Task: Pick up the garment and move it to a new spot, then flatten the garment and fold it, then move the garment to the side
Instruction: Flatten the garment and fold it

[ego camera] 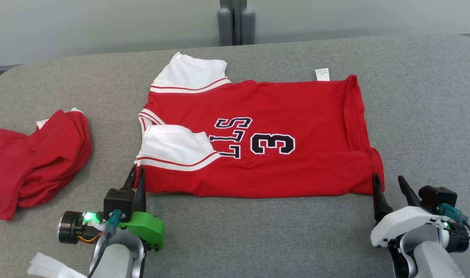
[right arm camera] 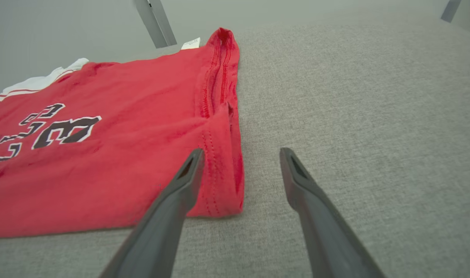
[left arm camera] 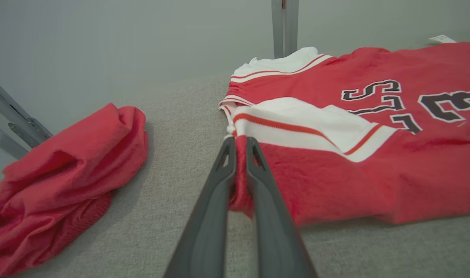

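Bright diffuse light; faint shadows; near foreground soft.

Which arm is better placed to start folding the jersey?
Left: the left gripper is shut on the jersey's near corner; the right gripper stands open at its hem.

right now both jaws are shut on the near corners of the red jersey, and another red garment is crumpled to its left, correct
No. The right jaws stand open at the near corner of the jersey, as the right wrist view shows; the left jaws are shut on theirs.
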{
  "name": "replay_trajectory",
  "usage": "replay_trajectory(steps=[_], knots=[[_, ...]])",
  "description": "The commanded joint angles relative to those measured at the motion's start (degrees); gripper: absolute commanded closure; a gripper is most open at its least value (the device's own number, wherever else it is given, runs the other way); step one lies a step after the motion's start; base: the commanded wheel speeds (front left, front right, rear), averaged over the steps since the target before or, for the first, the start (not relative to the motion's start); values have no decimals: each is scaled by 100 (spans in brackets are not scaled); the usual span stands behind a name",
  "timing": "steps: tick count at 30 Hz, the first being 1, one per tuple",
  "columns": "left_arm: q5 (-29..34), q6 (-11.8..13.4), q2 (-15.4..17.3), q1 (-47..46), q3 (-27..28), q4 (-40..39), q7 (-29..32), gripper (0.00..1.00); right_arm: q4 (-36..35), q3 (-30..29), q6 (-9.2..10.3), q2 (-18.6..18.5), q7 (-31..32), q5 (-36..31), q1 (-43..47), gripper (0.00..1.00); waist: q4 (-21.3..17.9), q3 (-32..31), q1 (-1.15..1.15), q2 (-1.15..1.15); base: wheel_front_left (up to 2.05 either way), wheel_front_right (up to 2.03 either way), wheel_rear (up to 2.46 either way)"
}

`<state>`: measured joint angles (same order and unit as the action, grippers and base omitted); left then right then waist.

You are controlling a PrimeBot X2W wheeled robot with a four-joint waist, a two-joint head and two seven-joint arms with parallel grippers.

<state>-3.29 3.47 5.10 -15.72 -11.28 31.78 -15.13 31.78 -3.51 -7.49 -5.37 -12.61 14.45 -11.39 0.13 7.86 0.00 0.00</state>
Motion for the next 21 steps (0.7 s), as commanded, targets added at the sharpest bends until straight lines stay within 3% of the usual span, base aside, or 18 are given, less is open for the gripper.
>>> replay_trajectory(steps=[1,13,14,15,16,21], knots=[[44,-42,8,110,-35,-139,1,100,150,-51,0,46,22,46,-137,0,130,19,0,0,0,0,0],[85,-118,4,331,-165,-507,0,100,1275,-166,0,144,134,125,-628,2,260,-4,0,0,0,0,0],[88,-118,5,334,-169,-502,0,100,1334,-150,0,145,138,131,-659,33,256,-8,0,0,0,0,0],[89,-117,9,336,-173,-496,0,100,1400,-133,0,146,136,147,-689,87,250,-10,0,0,0,0,0],[88,-118,18,344,-174,-481,0,100,1445,-115,0,143,127,160,-715,100,244,-16,0,0,0,0,0],[19,-146,63,385,-161,-251,0,100,1564,13,4,-11,30,146,-772,100,186,-96,0,0,0,0,0]])
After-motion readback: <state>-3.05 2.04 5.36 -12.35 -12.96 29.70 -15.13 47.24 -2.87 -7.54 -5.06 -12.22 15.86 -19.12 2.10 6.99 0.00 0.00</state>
